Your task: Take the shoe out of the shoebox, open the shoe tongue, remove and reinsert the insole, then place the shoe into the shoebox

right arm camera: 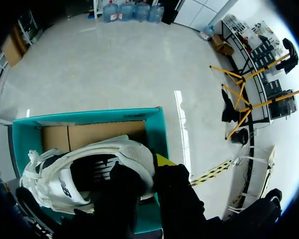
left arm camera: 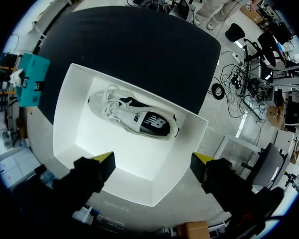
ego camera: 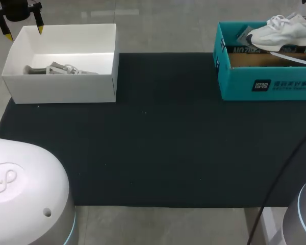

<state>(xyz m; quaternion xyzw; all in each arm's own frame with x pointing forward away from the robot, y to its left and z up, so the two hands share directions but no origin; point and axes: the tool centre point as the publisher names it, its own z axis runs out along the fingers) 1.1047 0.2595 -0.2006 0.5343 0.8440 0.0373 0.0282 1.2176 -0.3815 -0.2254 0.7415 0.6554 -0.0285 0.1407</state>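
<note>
A white sneaker (ego camera: 283, 31) hangs tilted above the teal shoebox (ego camera: 268, 84) at the far right. In the right wrist view my right gripper (right arm camera: 144, 169) is shut on the heel collar of this sneaker (right arm camera: 89, 169), with the teal shoebox (right arm camera: 157, 124) beneath. A white box (ego camera: 61, 87) at the far left holds a second sneaker (ego camera: 61, 69) lying on its side. My left gripper (ego camera: 24, 31) hovers open over that box's far rim. In the left wrist view the left gripper (left arm camera: 153, 159) is spread wide above the white box (left arm camera: 84, 99), holding nothing, with the sneaker (left arm camera: 134, 117) ahead of it.
A black mat (ego camera: 168, 143) covers the table between the two boxes. My arms' rounded bases (ego camera: 20, 189) stand at the near corners. A dark cable (ego camera: 280, 173) crosses the mat's near right part.
</note>
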